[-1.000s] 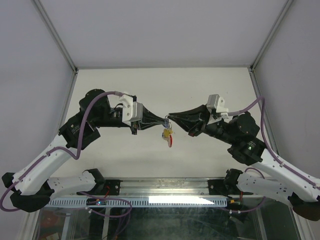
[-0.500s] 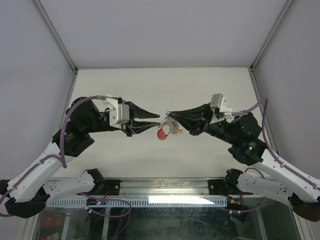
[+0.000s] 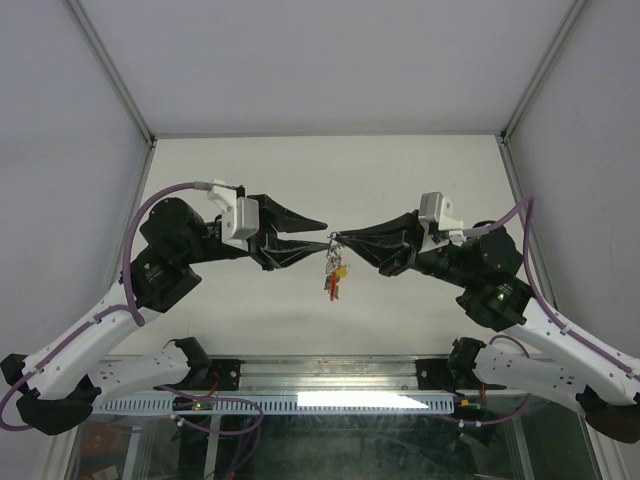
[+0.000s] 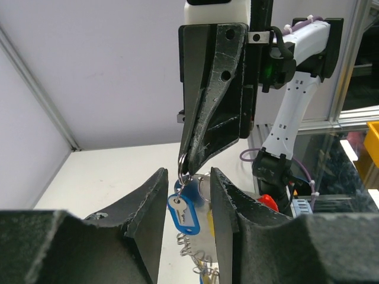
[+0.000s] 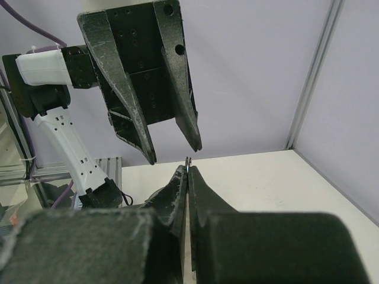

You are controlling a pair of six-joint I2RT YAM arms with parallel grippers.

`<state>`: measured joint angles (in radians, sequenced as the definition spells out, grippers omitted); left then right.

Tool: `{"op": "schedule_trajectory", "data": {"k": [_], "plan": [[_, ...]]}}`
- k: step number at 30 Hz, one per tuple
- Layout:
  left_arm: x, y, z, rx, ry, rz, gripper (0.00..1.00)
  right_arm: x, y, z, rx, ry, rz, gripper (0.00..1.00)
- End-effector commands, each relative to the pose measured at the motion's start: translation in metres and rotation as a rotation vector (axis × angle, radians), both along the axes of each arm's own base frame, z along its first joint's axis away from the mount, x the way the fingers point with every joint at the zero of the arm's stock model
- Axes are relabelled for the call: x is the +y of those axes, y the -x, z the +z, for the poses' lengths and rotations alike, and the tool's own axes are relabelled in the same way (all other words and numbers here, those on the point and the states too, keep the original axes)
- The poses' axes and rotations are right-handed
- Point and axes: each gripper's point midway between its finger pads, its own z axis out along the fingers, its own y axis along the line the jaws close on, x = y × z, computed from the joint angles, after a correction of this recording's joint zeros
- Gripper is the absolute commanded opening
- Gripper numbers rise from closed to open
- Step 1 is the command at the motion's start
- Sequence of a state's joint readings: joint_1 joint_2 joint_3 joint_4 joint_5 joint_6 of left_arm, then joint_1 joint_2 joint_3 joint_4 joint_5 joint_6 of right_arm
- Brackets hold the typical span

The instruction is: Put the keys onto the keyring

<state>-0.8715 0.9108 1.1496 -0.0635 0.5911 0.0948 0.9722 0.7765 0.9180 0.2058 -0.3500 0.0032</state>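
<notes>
Our right gripper [image 3: 336, 238] is clamped on the keyring [image 4: 184, 169], keys [image 3: 333, 275] dangling mid-air underneath. Left gripper [image 3: 324, 231] sits open right by it. If we close off-centre, the thin ring could twist free and drop.

My workspace, a robotics lab test cell: white panel walls [image 3: 320, 60] set in aluminium framing [image 3: 110, 70] enclose my pale table [image 3: 400, 170].

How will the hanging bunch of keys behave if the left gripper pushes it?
Probably swings freely: the keys dangle below the keyring, pinched only by the right gripper. Likely light: small plastic-headed keys on thin wire. A nudge from the open left gripper may twist them.
</notes>
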Motion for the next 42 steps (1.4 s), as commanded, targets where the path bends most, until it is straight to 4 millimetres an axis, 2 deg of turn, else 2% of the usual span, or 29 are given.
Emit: {"op": "schedule_trajectory", "data": {"k": [1, 13, 19, 25, 34, 38, 40, 42], "plan": [[-0.001, 0.013, 0.009, -0.023, 0.037, -0.063, 0.34, -0.01, 0.013, 0.036, -0.068, -0.105, 0.031, 0.0], [-0.01, 0.011, -0.007, -0.001, 0.001, -0.094, 0.3, -0.011, 0.018, 0.039, -0.072, -0.121, 0.055, 0.0], [-0.011, 0.011, -0.006, -0.004, 0.002, -0.096, 0.27, -0.01, 0.019, 0.037, -0.068, -0.117, 0.066, 0.0], [-0.01, 0.012, -0.005, -0.007, 0.003, -0.099, 0.21, -0.009, 0.019, 0.037, -0.067, -0.114, 0.066, 0.0], [-0.011, 0.011, -0.006, -0.004, 0.002, -0.099, 0.0, -0.009, 0.019, 0.037, -0.067, -0.114, 0.07, 0.0], [-0.01, 0.01, -0.005, -0.005, -0.002, -0.088, 0.0, -0.009, 0.018, 0.035, -0.064, -0.101, 0.063, 0.0], [-0.011, 0.009, -0.007, -0.006, -0.016, -0.086, 0.0, -0.01, 0.018, 0.034, -0.06, -0.084, 0.058, 0.05], [-0.01, 0.007, -0.009, -0.008, -0.033, -0.075, 0.0, -0.011, 0.019, 0.032, -0.043, -0.061, 0.058, 0.05]]}}
